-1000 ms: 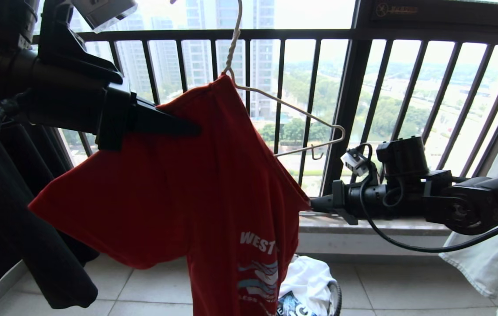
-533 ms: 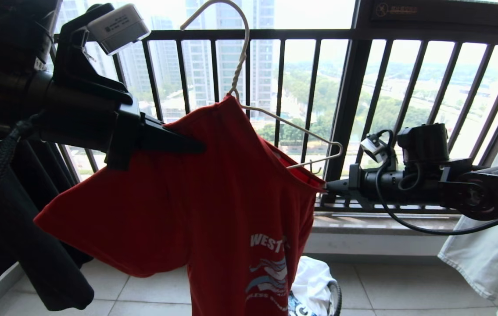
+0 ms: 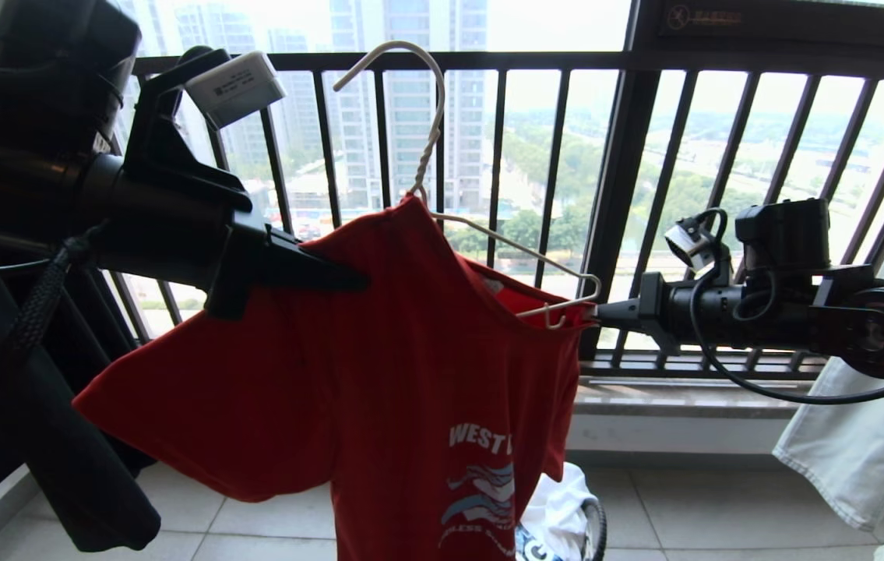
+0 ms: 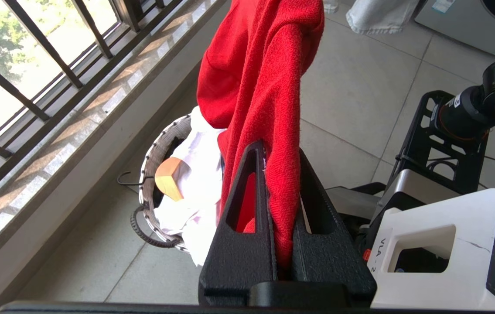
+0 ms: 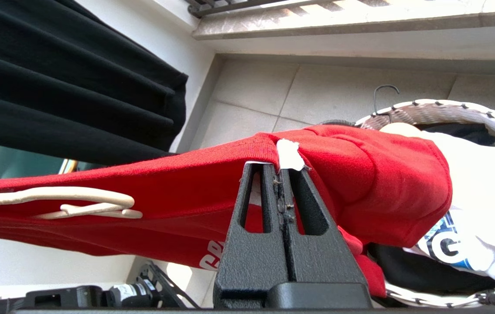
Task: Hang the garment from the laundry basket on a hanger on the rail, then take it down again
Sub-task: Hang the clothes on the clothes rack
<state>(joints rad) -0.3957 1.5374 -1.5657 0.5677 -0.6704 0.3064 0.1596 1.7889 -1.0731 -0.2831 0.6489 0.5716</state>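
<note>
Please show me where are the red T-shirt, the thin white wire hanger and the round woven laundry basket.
Red T-shirt (image 3: 379, 374): head view, front panel.
Thin white wire hanger (image 3: 427, 148): head view, twisted neck.
Round woven laundry basket (image 4: 156, 150): left wrist view, woven rim.

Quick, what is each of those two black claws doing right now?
Left tool: closed on the red T-shirt, at its shoulder.
Right tool: closed on the T-shirt's collar edge, beside the white hanger's arm.
</note>
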